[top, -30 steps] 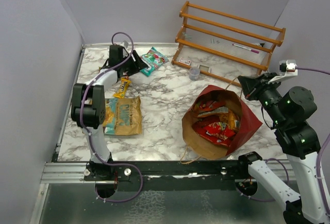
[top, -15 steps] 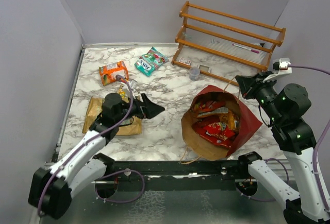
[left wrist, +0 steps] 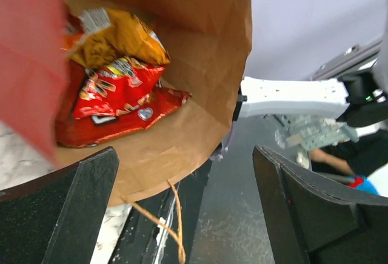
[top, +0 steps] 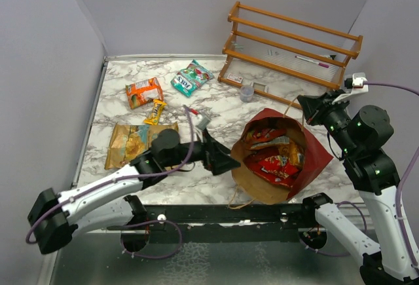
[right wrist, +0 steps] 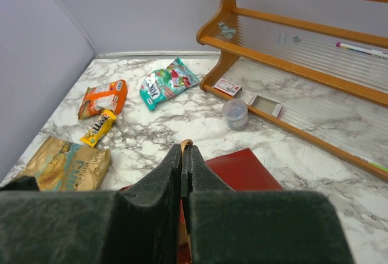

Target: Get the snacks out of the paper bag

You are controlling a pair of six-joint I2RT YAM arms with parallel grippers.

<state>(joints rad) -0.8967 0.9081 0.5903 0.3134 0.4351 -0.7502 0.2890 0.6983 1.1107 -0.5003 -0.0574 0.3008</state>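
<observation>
The paper bag [top: 315, 155] lies open-mouthed at the right, red outside, brown inside [left wrist: 206, 51]. Red and orange snacks [top: 273, 162] fill it; a red packet [left wrist: 115, 103] and an orange-yellow packet [left wrist: 115, 36] show in the left wrist view. My left gripper [top: 226, 160] is open and empty at the bag's left rim, its jaws wide apart [left wrist: 188, 215]. My right gripper [top: 306, 107] is shut on the bag's string handle [right wrist: 186, 145] and holds the far side up. An orange packet [top: 144, 92], a teal-green packet [top: 192, 78], a yellow bar [top: 155, 111] and a tan pouch [top: 134, 142] lie on the table.
An orange wooden rack [top: 291, 42] stands at the back right, with a small clear cup [top: 247, 92] in front of it. The bag's near string handle [left wrist: 167, 215] hangs over the table's front edge. Grey walls close the left and back sides.
My left arm has swung from the table's back left part across to the bag's mouth, leaving the orange packet on the table. My right gripper has kept its hold on the handle.
</observation>
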